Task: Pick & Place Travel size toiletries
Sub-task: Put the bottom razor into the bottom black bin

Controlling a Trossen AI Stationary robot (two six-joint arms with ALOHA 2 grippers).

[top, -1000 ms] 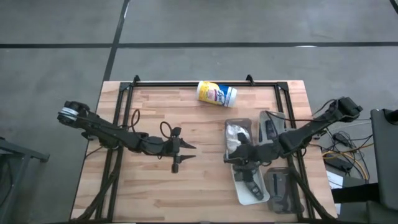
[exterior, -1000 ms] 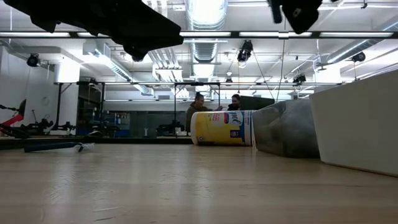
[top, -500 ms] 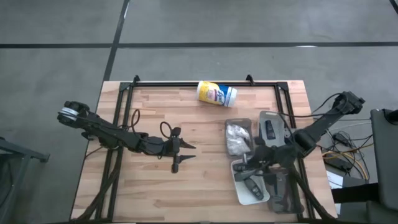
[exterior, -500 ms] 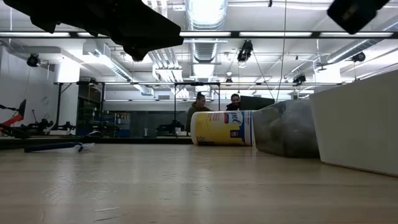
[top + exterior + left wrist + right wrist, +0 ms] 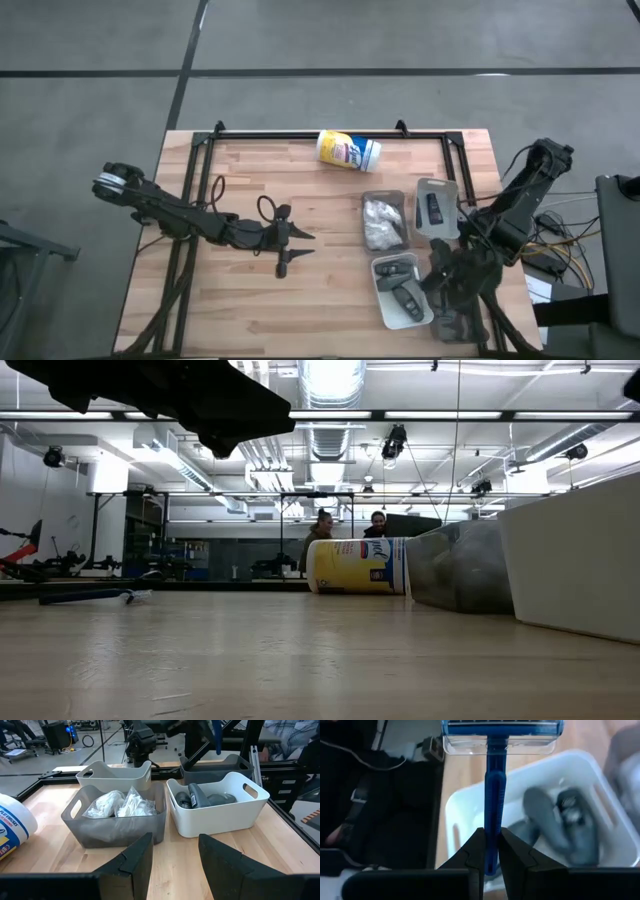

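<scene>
Blue razor (image 5: 493, 795) is sitting pinched in the right gripper (image 5: 490, 851) fingers above the white bin (image 5: 470, 810). Left gripper (image 5: 172, 857) is hovering mid-surface, fingers narrowly parted, facing the grey bin (image 5: 117, 827).

Wooden plank table (image 5: 250, 300) with a black frame (image 5: 300, 133) along its edges, set on a grey concrete floor (image 5: 90, 60) crossed by dark lines. Beyond the table, a wide workshop hall: rows of long ceiling lights (image 5: 330, 375), silver ducts (image 5: 320, 435), dark stands and benches (image 5: 170, 565). Two people (image 5: 350, 530) far off at the back. Cables (image 5: 545, 255) lying beside the table's right edge.
</scene>
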